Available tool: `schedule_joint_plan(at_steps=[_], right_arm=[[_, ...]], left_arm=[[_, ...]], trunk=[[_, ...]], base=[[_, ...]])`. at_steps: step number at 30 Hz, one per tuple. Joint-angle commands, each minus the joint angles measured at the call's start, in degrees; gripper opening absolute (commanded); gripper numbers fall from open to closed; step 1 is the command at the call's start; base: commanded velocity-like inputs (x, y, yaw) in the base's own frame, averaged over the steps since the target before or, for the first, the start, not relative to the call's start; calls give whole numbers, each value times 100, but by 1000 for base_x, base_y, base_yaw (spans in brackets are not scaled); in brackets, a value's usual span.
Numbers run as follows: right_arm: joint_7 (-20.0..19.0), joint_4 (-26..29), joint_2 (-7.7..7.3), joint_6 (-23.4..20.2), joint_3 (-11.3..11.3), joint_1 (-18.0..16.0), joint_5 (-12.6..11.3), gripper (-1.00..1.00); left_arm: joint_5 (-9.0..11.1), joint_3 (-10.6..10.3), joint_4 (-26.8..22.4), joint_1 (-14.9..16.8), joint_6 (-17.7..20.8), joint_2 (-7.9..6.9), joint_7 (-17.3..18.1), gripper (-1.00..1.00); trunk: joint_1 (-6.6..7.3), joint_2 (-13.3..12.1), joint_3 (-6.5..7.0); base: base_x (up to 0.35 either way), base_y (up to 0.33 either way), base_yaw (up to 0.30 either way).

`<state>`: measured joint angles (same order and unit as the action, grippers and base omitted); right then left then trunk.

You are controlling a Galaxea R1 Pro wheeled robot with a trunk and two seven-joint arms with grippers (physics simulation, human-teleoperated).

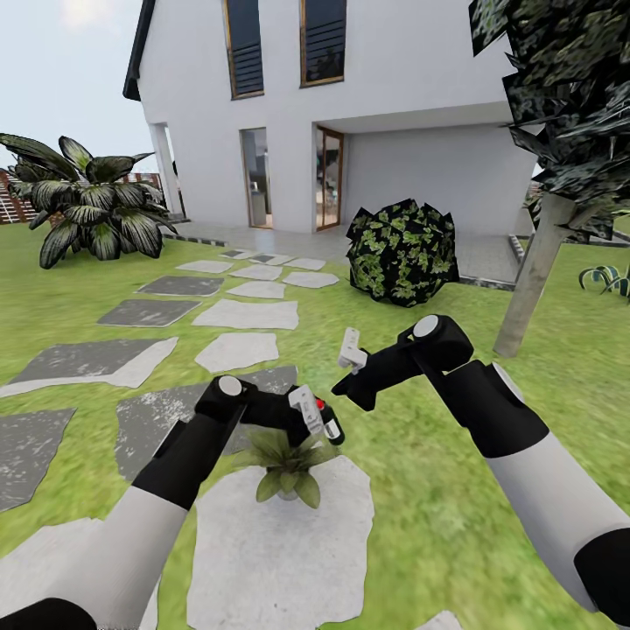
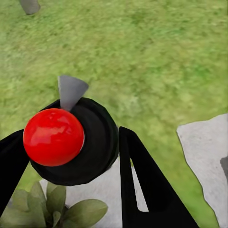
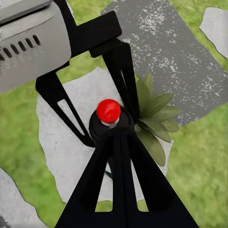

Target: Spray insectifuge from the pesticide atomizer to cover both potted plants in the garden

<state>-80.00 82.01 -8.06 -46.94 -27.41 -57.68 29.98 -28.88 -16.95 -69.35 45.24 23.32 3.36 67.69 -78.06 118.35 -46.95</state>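
Observation:
My left gripper (image 1: 317,418) is shut on the pesticide atomizer (image 1: 330,425), a dark bottle with a black neck and a red cap (image 2: 53,137). It hangs just above a potted plant (image 1: 284,461), a low rosette of green leaves on a pale stepping stone (image 1: 262,551). In the left wrist view the black fingers (image 2: 140,180) flank the atomizer's neck, with the plant's leaves (image 2: 52,209) below. My right gripper (image 1: 348,395) is shut, with nothing in it, right beside the atomizer. The right wrist view has its joined fingertips (image 3: 118,137) close under the red cap (image 3: 109,110), next to the plant (image 3: 154,118).
A round dark bush (image 1: 402,252) stands ahead on the lawn, a tree trunk (image 1: 534,280) at the right, a big palm-like shrub (image 1: 92,206) at the far left. Grey stepping stones (image 1: 149,311) lead to the white house (image 1: 394,96). Grass lies to the right.

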Motion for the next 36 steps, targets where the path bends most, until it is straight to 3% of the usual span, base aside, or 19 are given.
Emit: schedule_joint_plan(at_steps=[1,36], right_arm=[[-42,8,-2,-46,-5,-6,43,-100],[-40,10,6,-42,42,-16,45,-100]], left_arm=[[-22,5,-8,11,61,3,32,-100],[29,-45,-43,131,102,110,77,-100]], trunk=[[1,3,-6],[1,3,-6]], base=[[0,0,0],[0,0,0]])
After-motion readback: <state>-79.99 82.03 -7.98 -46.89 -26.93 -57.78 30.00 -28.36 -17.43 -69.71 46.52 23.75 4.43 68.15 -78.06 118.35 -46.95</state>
